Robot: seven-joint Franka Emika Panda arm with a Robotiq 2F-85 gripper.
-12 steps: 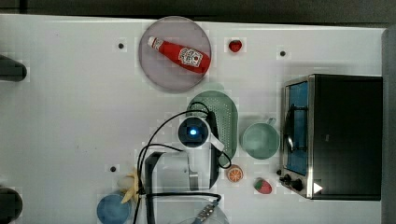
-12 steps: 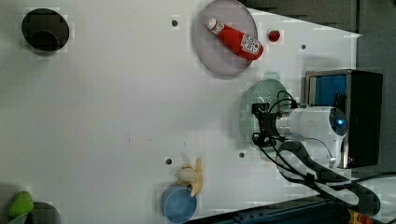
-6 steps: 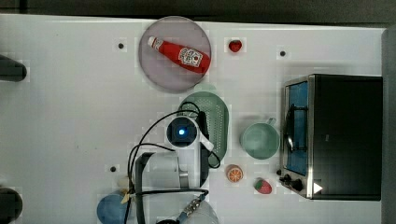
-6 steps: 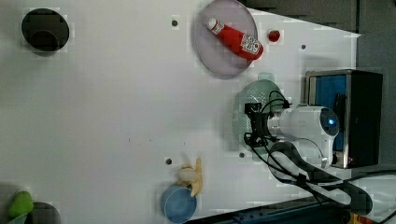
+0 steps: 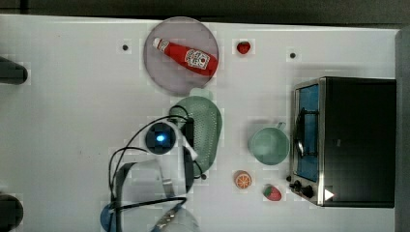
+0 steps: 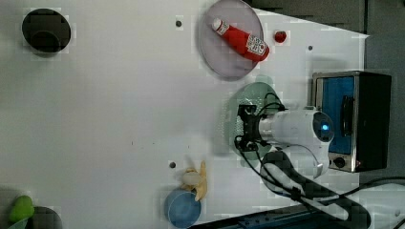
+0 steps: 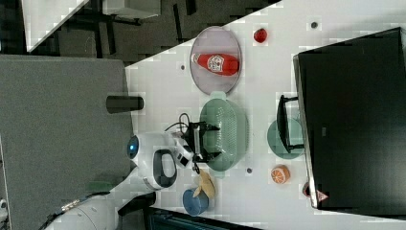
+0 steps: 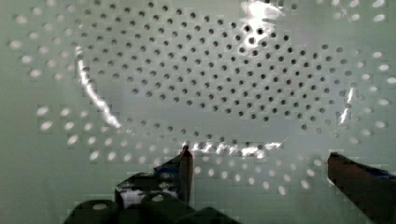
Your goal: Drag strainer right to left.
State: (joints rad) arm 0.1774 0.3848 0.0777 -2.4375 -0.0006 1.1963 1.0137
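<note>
My claw: fingers spread, inside the bowl | pale mint-green perforated oval plastic strainer: on the white table, just below the grey round plate in the top view, left of the smooth mint-green cup.

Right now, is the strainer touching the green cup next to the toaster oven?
Apart. In the top view, bare white table lies between the strainer and the green cup beside the toaster oven.
</note>
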